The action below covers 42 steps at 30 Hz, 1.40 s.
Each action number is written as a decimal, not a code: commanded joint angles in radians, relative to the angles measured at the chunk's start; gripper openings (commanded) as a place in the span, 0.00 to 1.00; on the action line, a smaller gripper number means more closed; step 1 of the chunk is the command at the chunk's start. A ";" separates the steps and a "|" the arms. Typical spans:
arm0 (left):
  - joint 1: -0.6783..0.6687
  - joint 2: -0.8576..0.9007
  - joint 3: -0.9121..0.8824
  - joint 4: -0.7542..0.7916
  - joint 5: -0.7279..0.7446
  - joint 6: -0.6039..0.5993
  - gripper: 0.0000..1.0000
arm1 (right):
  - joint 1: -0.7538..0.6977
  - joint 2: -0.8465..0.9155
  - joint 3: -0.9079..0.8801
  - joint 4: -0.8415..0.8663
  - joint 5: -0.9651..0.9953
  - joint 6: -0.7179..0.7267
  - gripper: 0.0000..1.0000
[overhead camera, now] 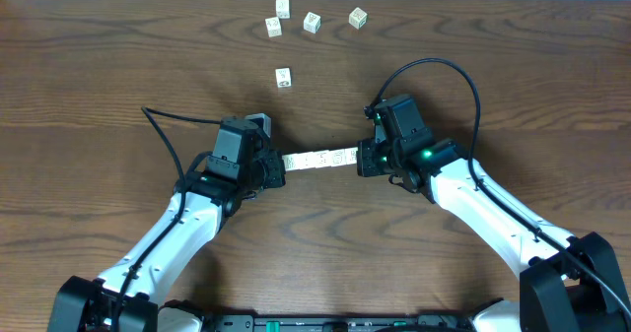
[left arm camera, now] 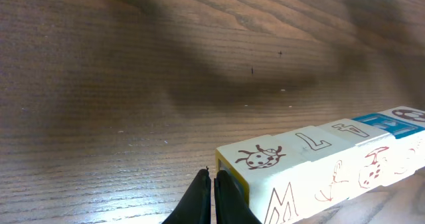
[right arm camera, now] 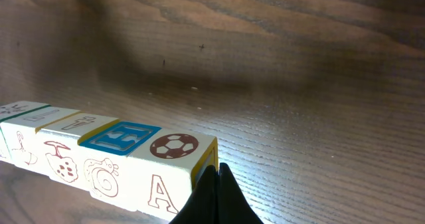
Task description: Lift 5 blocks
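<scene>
Five picture blocks [overhead camera: 320, 160] in a row, squeezed between closed left end effector [left arm camera: 212, 175] and closed right end effector [right arm camera: 214, 174], five loose blocks [overhead camera: 312, 22] scattered on bench [overhead camera: 99, 76].

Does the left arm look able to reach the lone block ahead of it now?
Probably not yet: the path to the lone block is free, but the left gripper is shut against one end of the block row, the right gripper against the other.

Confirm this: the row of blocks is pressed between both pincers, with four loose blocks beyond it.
Not four: the overhead view shows five loose blocks beyond the row, which is pressed between the left pincer and right pincer.
</scene>
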 commanded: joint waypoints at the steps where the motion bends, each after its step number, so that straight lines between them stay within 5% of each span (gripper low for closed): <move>1: -0.095 0.012 0.050 0.042 0.269 0.005 0.07 | 0.088 0.009 0.045 0.038 -0.354 0.009 0.01; 42: -0.100 0.069 0.050 0.065 0.246 -0.018 0.07 | 0.089 0.075 0.045 0.061 -0.387 0.009 0.01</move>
